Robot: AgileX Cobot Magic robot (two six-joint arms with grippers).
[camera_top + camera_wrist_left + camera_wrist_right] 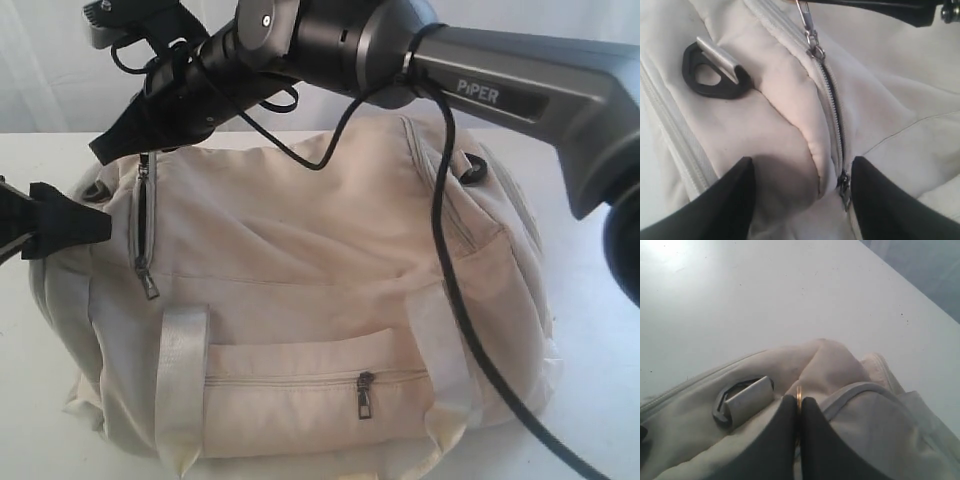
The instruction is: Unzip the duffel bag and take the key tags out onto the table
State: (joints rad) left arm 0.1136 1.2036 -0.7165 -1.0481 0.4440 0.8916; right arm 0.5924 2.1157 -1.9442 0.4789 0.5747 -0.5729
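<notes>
The cream duffel bag (pixel 300 270) lies on the white table (pixel 600 300) and fills most of the exterior view. An end zipper (pixel 142 210) stands partly open, showing a dark slit. My right gripper (pixel 118 143) reaches across to the bag's upper left and is shut on the top metal zipper pull (pixel 799 394). That pull (pixel 807 25) also shows in the left wrist view. My left gripper (pixel 802 175) is open at the bag's left end, its fingers astride a fabric bulge next to the lower zipper pull (pixel 844 186). The key tags are hidden.
A black D-ring (pixel 715 75) with a webbing tab sits beside the zipper, and another D-ring (pixel 474 168) is at the bag's far right. A front pocket zipper pull (pixel 364 395) hangs low. The right arm's black cable (pixel 445 250) drapes over the bag.
</notes>
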